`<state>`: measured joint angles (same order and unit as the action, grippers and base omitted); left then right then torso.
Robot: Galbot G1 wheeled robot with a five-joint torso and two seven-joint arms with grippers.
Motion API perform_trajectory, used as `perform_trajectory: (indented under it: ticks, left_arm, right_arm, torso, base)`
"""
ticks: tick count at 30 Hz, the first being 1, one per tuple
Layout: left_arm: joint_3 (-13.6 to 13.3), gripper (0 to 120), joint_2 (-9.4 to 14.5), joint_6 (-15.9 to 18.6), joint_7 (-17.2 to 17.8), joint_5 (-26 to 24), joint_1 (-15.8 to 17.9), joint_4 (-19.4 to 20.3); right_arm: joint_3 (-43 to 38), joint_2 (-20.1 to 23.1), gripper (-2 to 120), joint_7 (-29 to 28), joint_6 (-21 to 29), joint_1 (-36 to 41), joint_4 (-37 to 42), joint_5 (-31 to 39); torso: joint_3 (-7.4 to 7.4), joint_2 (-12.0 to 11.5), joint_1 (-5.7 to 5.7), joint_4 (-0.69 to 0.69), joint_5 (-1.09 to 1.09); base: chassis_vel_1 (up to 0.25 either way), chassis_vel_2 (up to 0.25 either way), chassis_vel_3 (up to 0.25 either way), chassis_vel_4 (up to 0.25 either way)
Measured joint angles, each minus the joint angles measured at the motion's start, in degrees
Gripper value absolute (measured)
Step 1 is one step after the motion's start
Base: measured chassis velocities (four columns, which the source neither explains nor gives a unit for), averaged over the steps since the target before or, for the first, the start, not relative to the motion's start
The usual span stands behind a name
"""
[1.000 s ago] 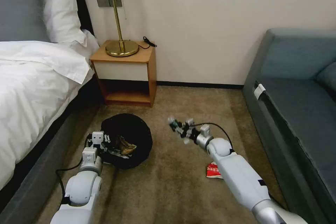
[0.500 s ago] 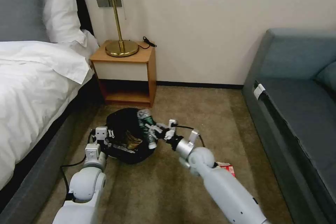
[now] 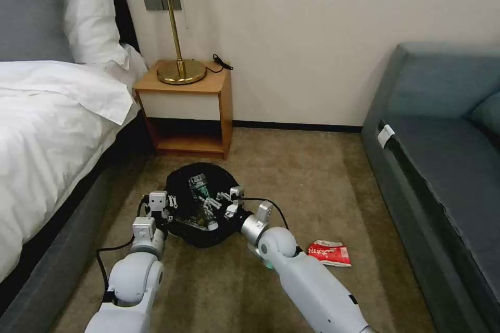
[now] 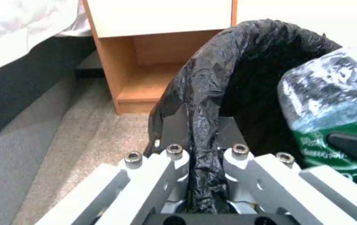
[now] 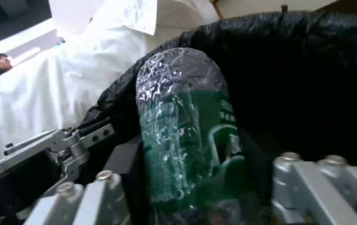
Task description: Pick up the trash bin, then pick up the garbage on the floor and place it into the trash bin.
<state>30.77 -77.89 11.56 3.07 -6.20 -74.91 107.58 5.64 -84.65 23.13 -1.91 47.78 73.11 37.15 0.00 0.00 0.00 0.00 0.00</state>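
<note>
Head view: bottle (image 3: 199,193) over the mouth of the trash bin (image 3: 208,235), ready for release.
Pinched in the right gripper (image 3: 216,204) above the black liner; bin rim clamped by the left gripper (image 3: 167,207) beside the bed (image 3: 47,130). Next, probably: spread the right jaws, then fetch the red-white packet (image 3: 329,253) from the carpet (image 3: 312,187).

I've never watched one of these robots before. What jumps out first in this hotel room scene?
Two white arms meet over a black-bagged trash bin on the carpet near the nightstand. The left gripper pinches the bin's edge, while the right gripper holds a clear bottle with a green label over the bin's mouth. A red-white packet lies on the floor beside the right arm.
</note>
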Motion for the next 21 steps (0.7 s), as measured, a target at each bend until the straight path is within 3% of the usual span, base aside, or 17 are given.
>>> perform_trajectory:
  ticks: [11, 17, 21]
  left_arm:
    - [0.17, 4, 1.06, -0.17, -0.04, -1.58, 0.14, -1.09]
    - [0.86, 4, 1.21, 0.32, 0.41, -2.22, 0.64, -1.07]
    - [1.00, 4, 0.94, 0.81, 0.80, -2.05, 0.65, -0.52]
  right_arm:
    - [-1.08, -0.28, 97, -0.29, -0.38, 0.62, -0.04, -4.21]
    - [-2.02, 2.03, 100, 0.75, 0.73, 1.11, 1.89, -7.90]
    - [-2.22, 7.58, 100, 4.14, 3.49, 1.41, 4.74, -11.82]
  torso:
    - [0.00, 0.00, 0.00, 0.00, 0.00]
    - [0.00, 0.00, 0.00, 0.00, 0.01]
    - [0.00, 0.00, 0.00, -0.01, 0.00]
  base:
    - [0.000, 0.000, 0.000, 0.000]
    - [0.000, 0.000, 0.000, 0.000]
    - [0.000, 0.000, 0.000, 0.000]
